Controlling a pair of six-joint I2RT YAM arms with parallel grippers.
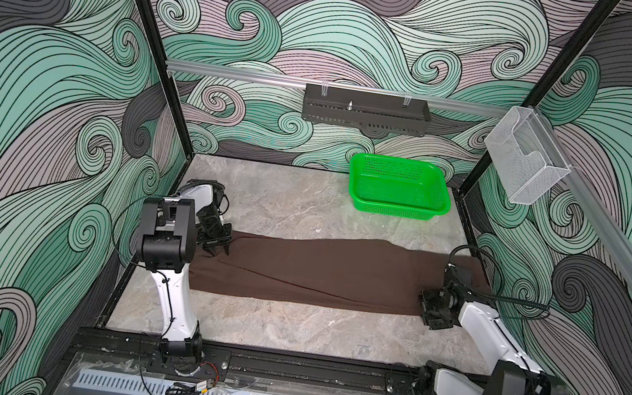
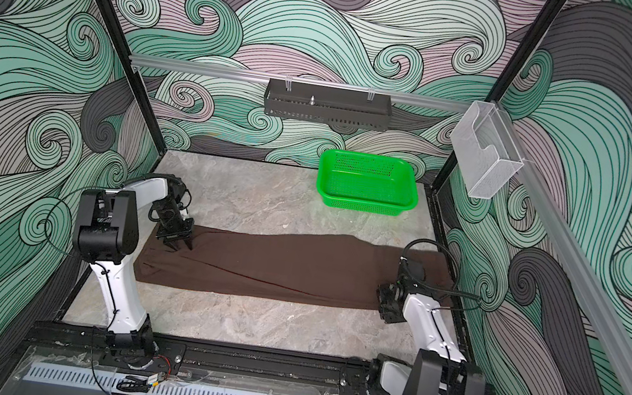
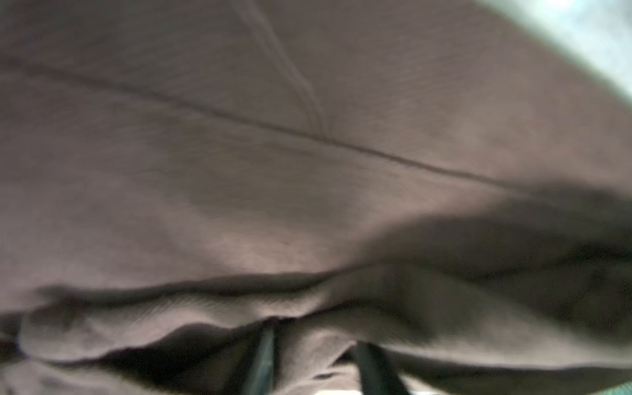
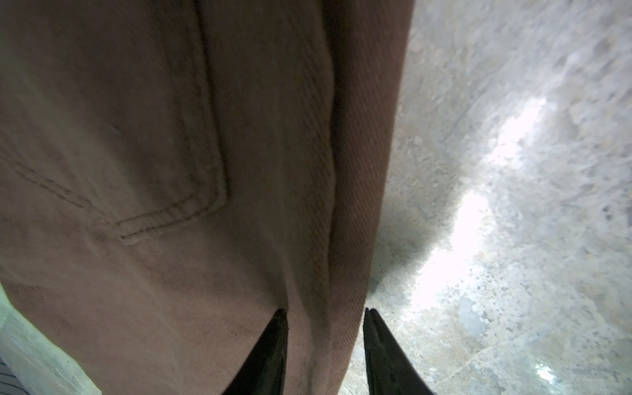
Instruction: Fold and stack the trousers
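The dark brown trousers lie flat across the table from left to right in both top views, legs together. My left gripper presses down on their left end near the far edge. In the left wrist view its fingers stand open around a bunched fold of the brown cloth. My right gripper sits at the right end's near corner. In the right wrist view that gripper is open around the trousers' side edge, beside a stitched pocket.
A bright green perforated basket stands at the back right of the marble table. A black tray hangs on the back rail. A clear holder is fixed to the right rail. Patterned walls close in three sides.
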